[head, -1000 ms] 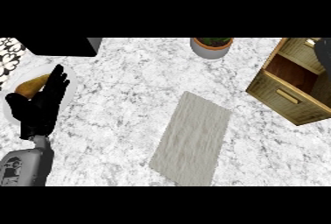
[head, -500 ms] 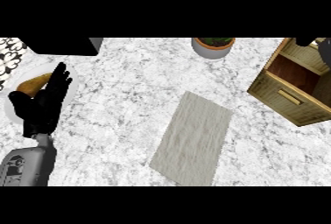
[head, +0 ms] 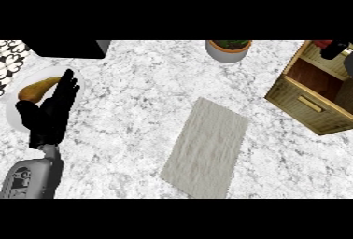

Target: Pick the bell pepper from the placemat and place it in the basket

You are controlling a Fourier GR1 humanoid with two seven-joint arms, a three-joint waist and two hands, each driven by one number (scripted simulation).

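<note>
A white marbled counter (head: 138, 93) holds a wooden slatted basket (head: 314, 100) at right and a bare grey placemat (head: 207, 147). The left hand (head: 48, 114) rests open over a plate (head: 10, 112). The right hand, barely visible above the basket, likely holds the red pepper (head: 322, 44); its fingers can't be judged. Releasing off-centre could bounce it out.

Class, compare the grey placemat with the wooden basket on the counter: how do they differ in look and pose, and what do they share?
The placemat is pale grey and lies flat near the counter's middle; the basket is golden-brown wood and stands up as a box at the right edge. The placemat is bare on top; the basket is hollow, showing its inside. Both sit on the marble counter, set at a slant to the view.
</note>
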